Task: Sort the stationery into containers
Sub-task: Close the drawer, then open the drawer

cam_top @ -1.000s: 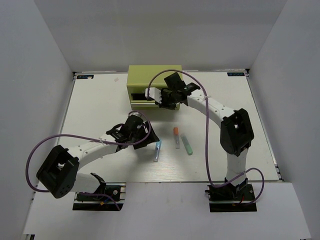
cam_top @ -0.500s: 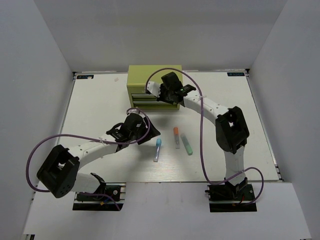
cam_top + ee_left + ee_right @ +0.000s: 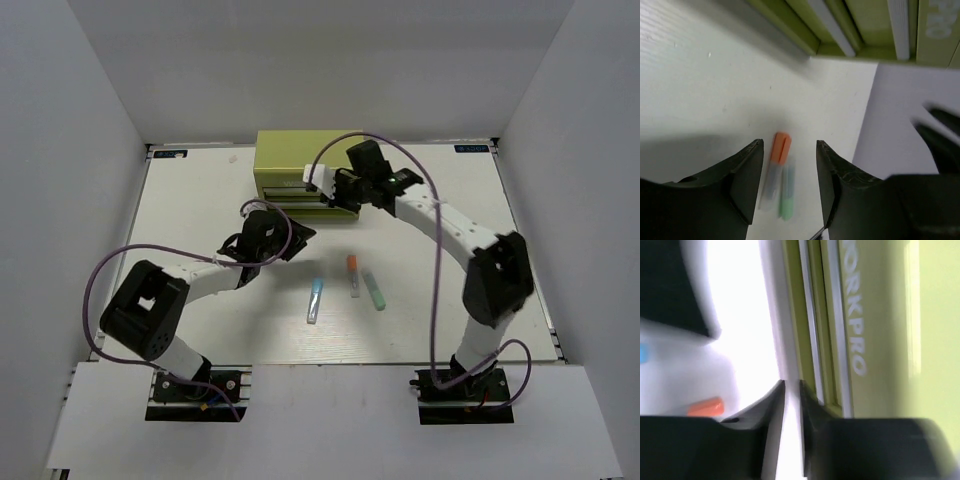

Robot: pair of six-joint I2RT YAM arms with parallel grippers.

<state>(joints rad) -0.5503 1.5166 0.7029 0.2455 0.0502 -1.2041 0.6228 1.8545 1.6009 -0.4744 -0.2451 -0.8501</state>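
The yellow-green tool chest (image 3: 300,155) stands at the back of the table with both drawers pushed in; it also shows in the left wrist view (image 3: 865,25) and the right wrist view (image 3: 875,340). A light blue pen (image 3: 316,298), an orange-capped pen (image 3: 353,272) and a mint green pen (image 3: 373,288) lie on the table in front of it. My left gripper (image 3: 300,233) is open and empty, low over the table between chest and pens. It frames the orange-capped pen (image 3: 780,148) and the mint one (image 3: 786,200). My right gripper (image 3: 330,193) is slightly open and empty at the chest's drawer fronts (image 3: 812,340).
White walls enclose the table on three sides. Purple cables loop off both arms. The thin red and dark purple pens are out of view.
A chest drawer that stood open is now pushed in. My left gripper has moved from beside the light blue pen back toward the chest. My right arm has swung outward to the right.
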